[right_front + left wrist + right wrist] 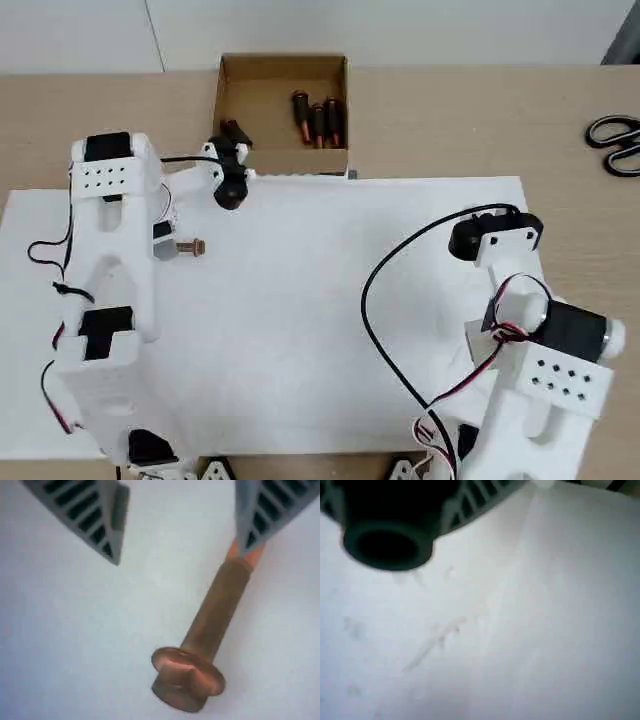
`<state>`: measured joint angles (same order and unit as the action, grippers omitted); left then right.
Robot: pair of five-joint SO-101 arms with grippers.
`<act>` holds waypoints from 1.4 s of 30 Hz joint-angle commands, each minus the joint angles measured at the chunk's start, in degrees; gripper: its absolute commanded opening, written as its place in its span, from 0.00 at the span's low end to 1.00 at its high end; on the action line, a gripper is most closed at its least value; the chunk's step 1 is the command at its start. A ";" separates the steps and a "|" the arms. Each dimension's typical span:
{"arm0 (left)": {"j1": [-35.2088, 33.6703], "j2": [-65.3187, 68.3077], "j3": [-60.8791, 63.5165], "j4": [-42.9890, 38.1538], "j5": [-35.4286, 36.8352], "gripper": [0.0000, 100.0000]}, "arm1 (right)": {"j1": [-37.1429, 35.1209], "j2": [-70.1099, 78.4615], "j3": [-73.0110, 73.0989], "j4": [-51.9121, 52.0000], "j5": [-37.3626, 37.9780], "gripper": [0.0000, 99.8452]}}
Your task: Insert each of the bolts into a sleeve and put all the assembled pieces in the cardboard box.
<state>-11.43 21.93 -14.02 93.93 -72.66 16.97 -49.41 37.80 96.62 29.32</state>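
Copper-brown bolt [200, 645] lies flat on the white paper [330, 330], outside the cardboard box [262, 115]. Left gripper [181, 555] hangs over it, fingers spread (one tip at the shank end); advise centring across the shank before closing.

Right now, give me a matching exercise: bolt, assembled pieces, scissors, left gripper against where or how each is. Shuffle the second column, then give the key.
1. bolt
2. assembled pieces
3. scissors
4. left gripper

A. on the bare table, at the high view's right edge
B. open, by the bolt's shaft end
C. inside the cardboard box
D. lying on the white sheet

Pairs: 1-D, 2-C, 3-A, 4-B.
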 commanded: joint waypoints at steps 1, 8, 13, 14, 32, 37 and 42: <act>0.26 1.32 -0.57 -0.44 -1.67 0.16 | 0.40 -1.10 -0.26 -0.22 -0.44 0.00; 0.18 8.53 -7.16 0.00 -1.76 0.16 | 0.40 -1.10 -0.26 -0.22 -0.44 0.00; 0.26 12.48 -13.41 0.62 -1.67 0.16 | 0.40 -1.10 -0.26 -0.22 -0.44 0.00; 0.35 13.27 -14.55 1.32 -1.67 0.16 | 0.40 -1.10 -0.26 -0.22 -0.44 0.00; 2.55 23.21 -20.79 3.60 -1.67 0.12 | 0.40 -1.10 -0.26 -0.22 -0.44 0.00; 3.87 23.30 -20.35 3.96 -1.67 0.03 | 0.31 -1.10 -0.26 -0.22 -0.44 0.00; 4.57 22.86 -20.35 4.22 -1.32 0.01 | 0.31 -1.10 -0.26 -0.22 -0.44 0.00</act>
<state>-8.35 45.23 -33.98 98.51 -73.19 16.97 -49.41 37.80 96.62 29.32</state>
